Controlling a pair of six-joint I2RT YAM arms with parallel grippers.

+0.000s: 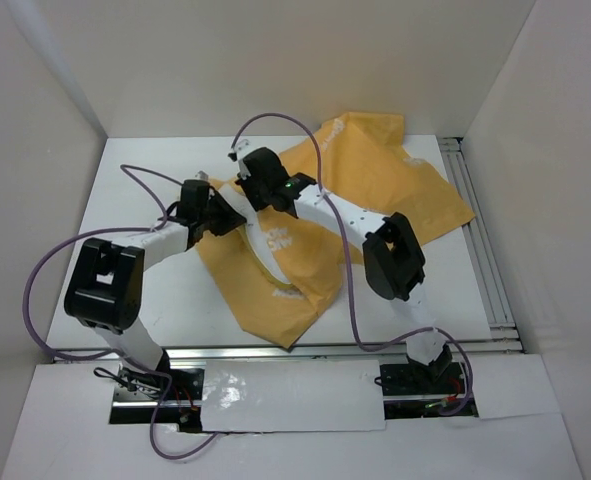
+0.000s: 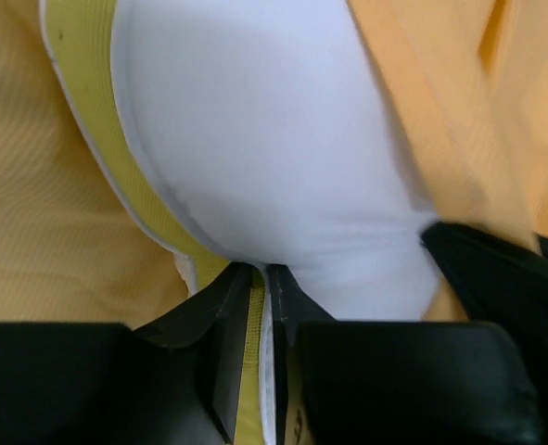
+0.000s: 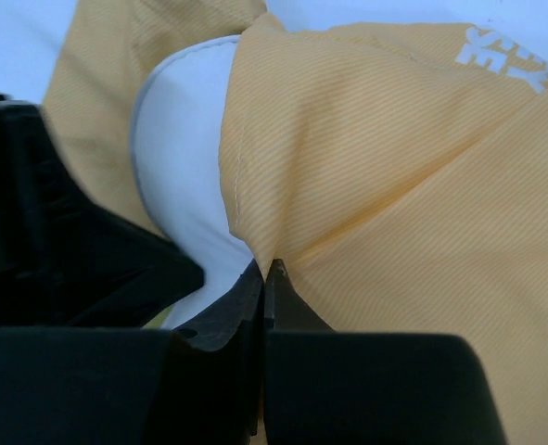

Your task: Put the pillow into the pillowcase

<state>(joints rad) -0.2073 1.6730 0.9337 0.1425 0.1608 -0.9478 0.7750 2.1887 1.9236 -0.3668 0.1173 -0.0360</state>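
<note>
Left end effector (image 2: pixel 262 273) pinches the pillow (image 2: pixel 274 139) by its yellow-edged seam; right end effector (image 3: pixel 266 271) is pressed together on the hem of the pillowcase (image 3: pixel 394 185). The pillow sits partly inside the pillowcase, on the bench (image 1: pixel 145 200).

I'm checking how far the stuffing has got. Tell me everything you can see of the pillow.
The pillow is plump white fabric with a yellow edge band along a seam. It lies in the mouth of the orange pillowcase, cloth on both sides, one rounded end bare. The left gripper is shut on its edge; the right gripper pinches the pillowcase hem beside it.
</note>
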